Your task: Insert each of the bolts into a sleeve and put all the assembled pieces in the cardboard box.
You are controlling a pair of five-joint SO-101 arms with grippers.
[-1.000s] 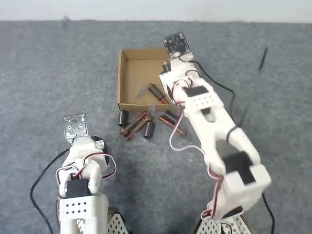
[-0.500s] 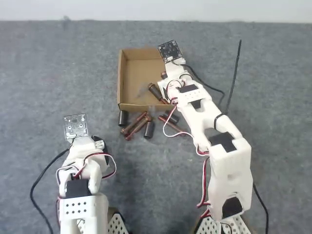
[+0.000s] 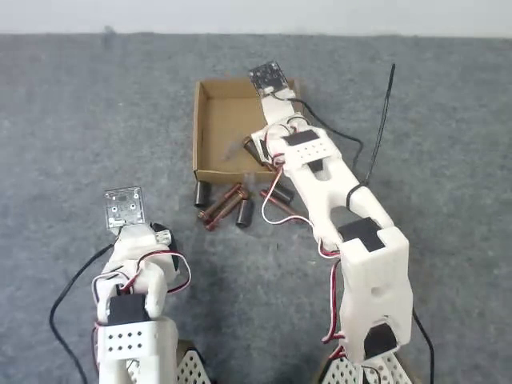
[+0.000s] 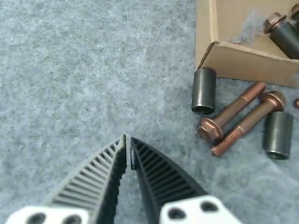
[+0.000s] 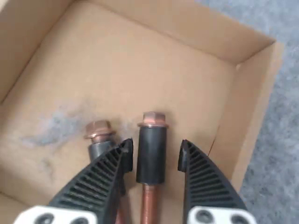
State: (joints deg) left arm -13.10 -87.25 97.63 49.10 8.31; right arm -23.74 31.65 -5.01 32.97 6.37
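Bolts, two of them side by side, are lying loose on the grey surface in the high view, just in front of the cardboard box. A third bolt is showing partly at the edge of the right arm. Two dark sleeves are flanking the pair, one against the box's front wall and the other on the pair's far side. One assembled piece is lying inside the box, half under the right arm, which is stretching over the box. The left arm is sitting well apart from the pile.

In the left wrist view, the left hand is hanging over bare surface with its fingers pressed together to a thin slit, gripping nothing. Two copper-coloured bolts are lying parallel with their flanged hex heads pointing opposite ways. The two short dark tubes are lying one on each side of them, and one assembled piece is resting in the box's corner.

In the right wrist view, the right hand is hovering inside the box, its fingers parted at a middling width. Between them an assembled piece is lying on the box floor. It is a dark sleeve with a copper hex head at one end and a bare shank at the other. A strip of cardboard is showing on each side of it, so the fingers are not gripping it. A second assembled piece is lying just beside it, partly behind one finger
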